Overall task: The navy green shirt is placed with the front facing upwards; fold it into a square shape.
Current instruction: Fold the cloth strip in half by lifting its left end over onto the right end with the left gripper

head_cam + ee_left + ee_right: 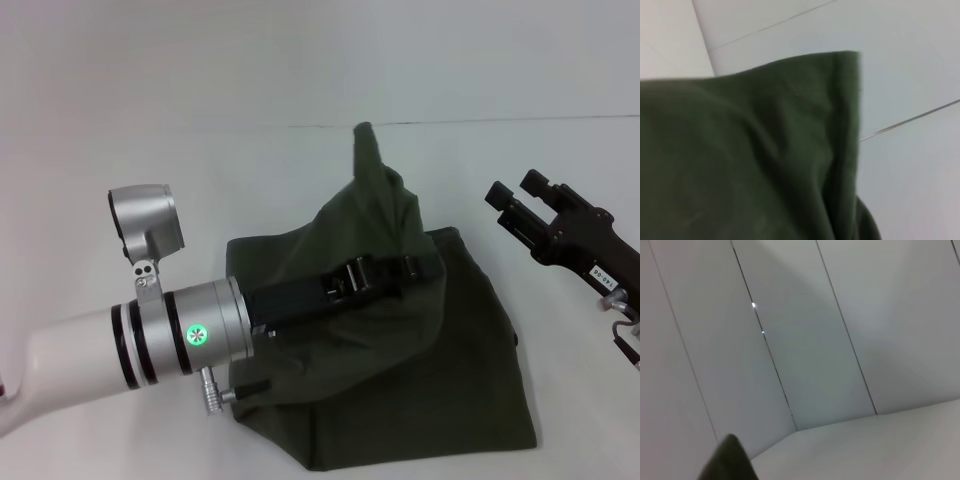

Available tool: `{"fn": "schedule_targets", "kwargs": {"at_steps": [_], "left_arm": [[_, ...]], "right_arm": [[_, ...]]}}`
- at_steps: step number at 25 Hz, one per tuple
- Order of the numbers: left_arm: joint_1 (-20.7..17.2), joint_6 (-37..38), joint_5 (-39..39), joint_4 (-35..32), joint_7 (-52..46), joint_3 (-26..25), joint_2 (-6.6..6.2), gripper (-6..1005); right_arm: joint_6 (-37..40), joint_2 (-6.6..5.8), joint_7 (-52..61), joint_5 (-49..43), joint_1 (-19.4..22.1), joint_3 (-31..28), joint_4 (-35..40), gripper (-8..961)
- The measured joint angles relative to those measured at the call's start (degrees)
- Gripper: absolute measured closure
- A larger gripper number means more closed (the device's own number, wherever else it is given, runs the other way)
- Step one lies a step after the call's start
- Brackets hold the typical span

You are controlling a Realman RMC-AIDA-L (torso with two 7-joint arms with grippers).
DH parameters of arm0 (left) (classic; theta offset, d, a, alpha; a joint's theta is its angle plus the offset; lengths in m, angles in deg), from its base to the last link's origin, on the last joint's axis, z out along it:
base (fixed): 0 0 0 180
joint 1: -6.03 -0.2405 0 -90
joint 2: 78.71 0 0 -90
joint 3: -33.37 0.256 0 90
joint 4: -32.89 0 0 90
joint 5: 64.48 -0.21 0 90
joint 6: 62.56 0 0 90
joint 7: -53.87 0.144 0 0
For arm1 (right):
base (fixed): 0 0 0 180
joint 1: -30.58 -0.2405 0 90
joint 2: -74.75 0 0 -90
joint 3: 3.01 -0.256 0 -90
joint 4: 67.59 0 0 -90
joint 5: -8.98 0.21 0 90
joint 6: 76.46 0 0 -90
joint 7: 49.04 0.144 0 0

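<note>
Nearest in the head view: left arm reaches in across the navy green shirt (400, 340), which lies bunched in a rough block on the white counter (150, 90), centre-right. No lettering or neck shows, just plain olive cloth.

Left hand (385, 270) sits mid-shirt, starting to open on a fold of raised cloth; a peak of fabric stands above it, tip pointing toward the far side of the counter. Left wrist view is mostly filled by that raised cloth, hemmed edge (847, 115) hanging beside bare counter.

Right hand (520, 195) hovers off the shirt's right edge, well apart, fingers spread wide, holding nothing. Right wrist view: only a wall, counter and a dark tip of cloth (730, 460).

Step in hand, as I read it: letting go of the lifted layer.

To do it well:
- open the grip gently, cloth looks limp and will sag
- let it down evenly so the lower layers don't drag
- lay the edge flush with the one below
- right hand could pin the far corner
- pull back only once open

Risk: bunching under the peak gives a lumpy, off-square result.
</note>
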Motion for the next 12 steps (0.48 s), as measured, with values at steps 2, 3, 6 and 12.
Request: {"fn": "schedule_targets", "kwargs": {"at_steps": [2, 3, 6, 12], "left_arm": [[0.08, -0.06, 0.00, 0.10, 1.40, 0.02, 0.00, 920], [0.08, -0.06, 0.00, 0.10, 1.40, 0.02, 0.00, 892], [0.08, 0.16, -0.01, 0.11, 2.33, 0.03, -0.02, 809], [-0.14, 0.60, -0.01, -0.16, 2.92, -0.18, -0.17, 639]], "right_arm": [[-0.01, 0.00, -0.02, 0.04, 0.00, -0.21, 0.00, 283], [-0.01, 0.00, -0.07, 0.09, 0.00, -0.39, 0.00, 283], [0.01, 0.00, -0.19, 0.57, 0.00, -0.79, 0.00, 283], [0.76, 0.00, -0.08, 2.27, 0.08, -0.83, 0.01, 283]]}}
